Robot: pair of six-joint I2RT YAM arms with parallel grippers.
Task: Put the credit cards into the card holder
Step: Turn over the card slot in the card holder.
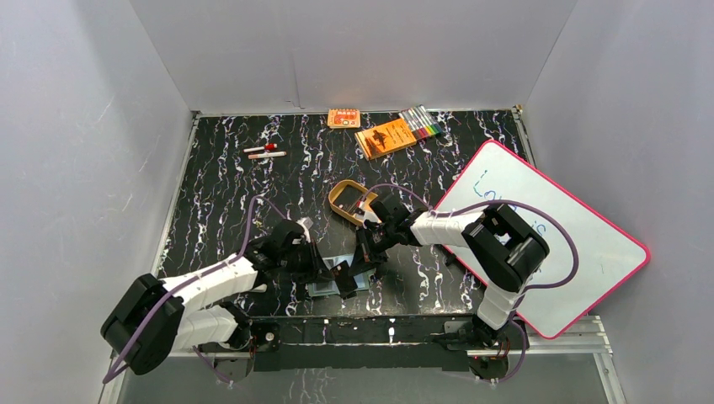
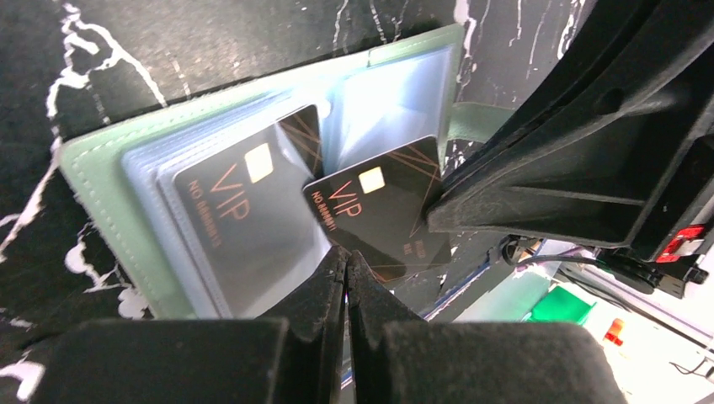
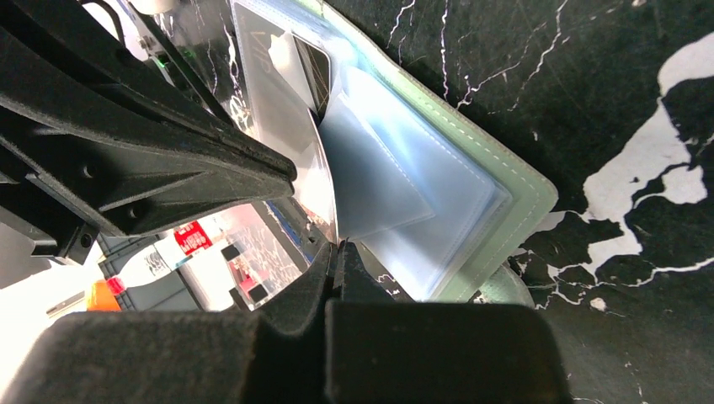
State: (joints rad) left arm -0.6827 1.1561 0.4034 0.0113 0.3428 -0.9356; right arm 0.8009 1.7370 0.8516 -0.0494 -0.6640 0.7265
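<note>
The green card holder (image 2: 93, 194) lies open on the table, its pale blue pockets facing up. One dark credit card (image 2: 227, 219) sits in a left pocket. A second credit card (image 2: 379, 215) stands tilted over the middle fold, and my right gripper (image 3: 337, 246) is shut on its edge. My left gripper (image 2: 345, 252) is shut, its tips at that card's lower edge beside the pocket sleeve. I see nothing between them. From above, both grippers meet over the holder (image 1: 322, 289) near the table's front edge.
A tan oval tray (image 1: 352, 200) lies just behind the right gripper. A pink-rimmed whiteboard (image 1: 547, 244) covers the right side. At the back are an orange booklet (image 1: 386, 137), markers (image 1: 421, 124), a small orange box (image 1: 343, 118) and pens (image 1: 264, 151).
</note>
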